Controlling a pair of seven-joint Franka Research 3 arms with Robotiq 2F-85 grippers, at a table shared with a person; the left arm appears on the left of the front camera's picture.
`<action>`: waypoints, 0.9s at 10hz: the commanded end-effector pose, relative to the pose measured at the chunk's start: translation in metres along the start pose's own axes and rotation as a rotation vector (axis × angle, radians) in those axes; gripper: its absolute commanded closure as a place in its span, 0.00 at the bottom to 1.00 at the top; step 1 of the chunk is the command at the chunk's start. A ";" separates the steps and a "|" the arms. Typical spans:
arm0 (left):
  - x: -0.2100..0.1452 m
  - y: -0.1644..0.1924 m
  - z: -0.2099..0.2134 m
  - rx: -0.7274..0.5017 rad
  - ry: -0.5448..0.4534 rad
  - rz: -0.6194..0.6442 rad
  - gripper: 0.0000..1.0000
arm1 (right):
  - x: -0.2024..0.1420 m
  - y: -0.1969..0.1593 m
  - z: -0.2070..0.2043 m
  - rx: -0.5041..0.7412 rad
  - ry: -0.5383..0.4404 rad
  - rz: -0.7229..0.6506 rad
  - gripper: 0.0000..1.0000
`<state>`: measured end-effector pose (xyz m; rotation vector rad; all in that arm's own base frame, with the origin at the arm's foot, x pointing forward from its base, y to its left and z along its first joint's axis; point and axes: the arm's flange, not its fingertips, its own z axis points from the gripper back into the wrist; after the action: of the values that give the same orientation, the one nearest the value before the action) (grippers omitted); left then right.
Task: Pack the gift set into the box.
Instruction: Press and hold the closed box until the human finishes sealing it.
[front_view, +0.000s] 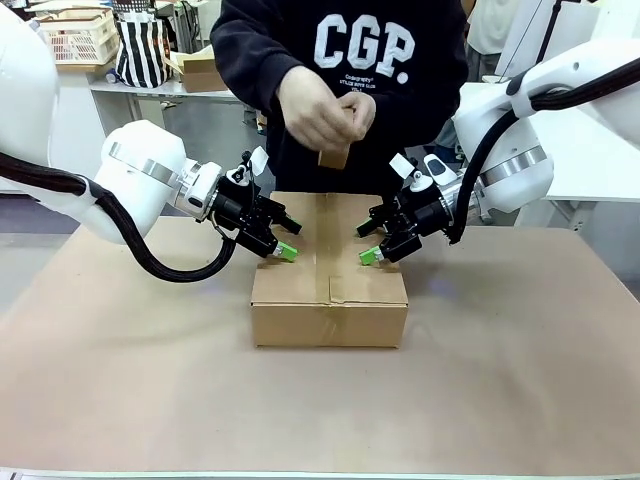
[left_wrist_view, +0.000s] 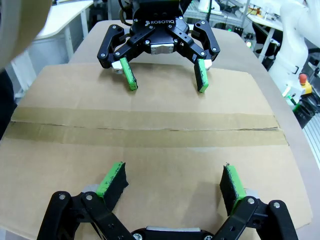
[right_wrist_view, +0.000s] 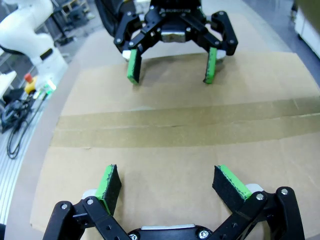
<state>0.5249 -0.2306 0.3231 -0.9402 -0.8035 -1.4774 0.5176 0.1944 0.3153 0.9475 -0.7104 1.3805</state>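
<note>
Centrally on the brown table (front_view: 120, 400) sits the box (front_view: 329, 300), its flaps shut flat and a strip of brown tape (front_view: 329, 245) running along the seam from the near edge toward the person; in the front view its long axis lies along that same line, away from the camera.

At the left, the left gripper (front_view: 283, 240) rests its fingertips on the box's left half, its green-padded fingers spread wide with nothing between them. From the left wrist camera those fingers (left_wrist_view: 114, 181) rise from the bottom edge against bare cardboard, and the opposite gripper facing them carries the word "ROBOTIQ" in white on its black body.

Above the middle of the box, the person's hands (front_view: 325, 115) are held together around a small tan object (front_view: 334, 156); most of it is covered by the fingers, so what it is cannot be told. The dark sweatshirt (front_view: 250, 50) reads "CGP." in large white letters, with smaller print beneath too fine to read.

At the right, the right gripper (front_view: 365, 243) mirrors the left one on the box's right half, fingers likewise wide apart and empty. Its wrist camera shows its own pads (right_wrist_view: 111, 182) on the cardboard and the tape band crossing the picture sideways.
</note>
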 end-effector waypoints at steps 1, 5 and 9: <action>-0.004 -0.001 -0.002 0.000 0.002 -0.011 0.00 | -0.004 0.000 0.000 -0.006 0.006 -0.005 0.00; -0.004 -0.001 -0.002 0.000 0.002 -0.011 0.00 | -0.004 0.000 0.000 -0.006 0.006 -0.005 0.00; -0.004 -0.001 -0.002 0.000 0.002 -0.011 0.00 | -0.004 0.000 0.000 -0.006 0.006 -0.005 0.00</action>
<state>0.5249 -0.2306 0.3231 -0.9402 -0.8035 -1.4774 0.5176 0.1944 0.3153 0.9475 -0.7104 1.3805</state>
